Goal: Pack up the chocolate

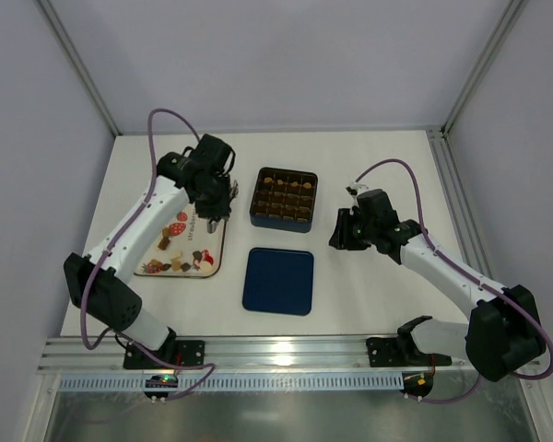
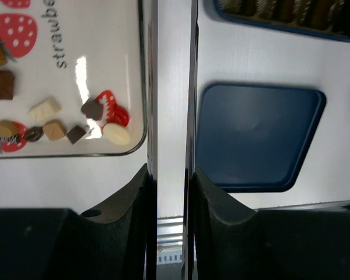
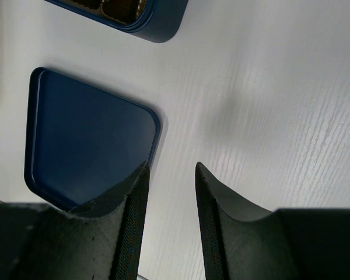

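chocolate: loose small pieces lying on the strawberry tray, in the left half of the left wrist view. Most are bunched along the tray's lower edge.
long axes: the pale oval at lower right of the bunch lies roughly left-right. The cream bar tilts up to the right. The dark oval beside the tan cube lies nearly level. The cubes show no clear direction.
cut off: a brown piece at the far left edge of the frame is only partly visible.
top view: the pieces show as specks along the lower part of the tray, too small to sort.
left gripper: above the tray's upper right corner. Its fingers stand a narrow slit apart, but the tips run off the top of the wrist view. Possibly a piece sits there; I cannot tell.
box: just right of that gripper, grid cells blurred.
lid: flat, centre of the frame, below the box.
right gripper: jaws parted with nothing between, over bare table beside the lid.
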Tool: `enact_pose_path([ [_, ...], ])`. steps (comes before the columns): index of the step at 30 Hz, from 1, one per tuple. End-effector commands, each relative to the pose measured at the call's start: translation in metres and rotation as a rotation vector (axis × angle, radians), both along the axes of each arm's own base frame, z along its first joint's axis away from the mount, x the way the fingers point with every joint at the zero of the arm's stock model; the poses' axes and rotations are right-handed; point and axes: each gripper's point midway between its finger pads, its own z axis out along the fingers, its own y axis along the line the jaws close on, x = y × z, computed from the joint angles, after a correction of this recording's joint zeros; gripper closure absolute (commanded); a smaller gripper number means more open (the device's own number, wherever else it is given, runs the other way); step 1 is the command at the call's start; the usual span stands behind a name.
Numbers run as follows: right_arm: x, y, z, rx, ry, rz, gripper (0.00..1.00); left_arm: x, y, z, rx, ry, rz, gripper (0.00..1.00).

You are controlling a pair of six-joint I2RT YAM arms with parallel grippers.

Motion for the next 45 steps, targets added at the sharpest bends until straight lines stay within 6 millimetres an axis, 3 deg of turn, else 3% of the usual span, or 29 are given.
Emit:
enact_pose_path([
  [1,0.011,0.004,0.019,0.012,-0.05,-0.009,0.6,0.021,-0.033,0.015,-0.026,-0.051,-0.036,0.8],
  [2,0.011,0.003,0.019,0.009,-0.051,-0.01,0.6,0.028,-0.05,0.017,-0.03,-0.054,-0.064,0.8],
  [9,0.008,-0.002,0.023,-0.002,-0.06,-0.02,0.6,0.057,-0.107,0.009,-0.049,-0.057,-0.13,0.8],
  [13,0.006,-0.004,0.024,-0.009,-0.06,-0.022,0.6,0.064,-0.127,0.0,-0.056,-0.048,-0.154,0.8],
  [18,0.005,-0.006,0.024,-0.012,-0.064,-0.026,0.6,0.069,-0.137,-0.011,-0.057,-0.035,-0.159,0.79],
  [21,0.004,-0.005,0.024,-0.012,-0.064,-0.022,0.6,0.071,-0.137,-0.017,-0.049,-0.026,-0.156,0.78],
  [31,0.003,-0.005,0.024,-0.011,-0.065,-0.018,0.6,0.079,-0.14,-0.026,-0.036,-0.035,-0.149,0.59],
  [35,0.003,-0.005,0.023,-0.01,-0.067,-0.018,0.6,0.079,-0.138,-0.025,-0.029,-0.039,-0.15,0.57],
  [39,0.003,-0.006,0.023,-0.013,-0.067,-0.018,0.6,0.077,-0.135,-0.011,-0.036,-0.065,-0.148,0.58],
  [43,0.003,-0.006,0.023,-0.018,-0.069,-0.019,0.6,0.069,-0.107,0.026,-0.025,-0.147,-0.112,0.57],
  [45,0.003,-0.006,0.024,-0.015,-0.071,-0.018,0.6,0.061,-0.089,0.021,-0.008,-0.128,-0.08,0.57],
])
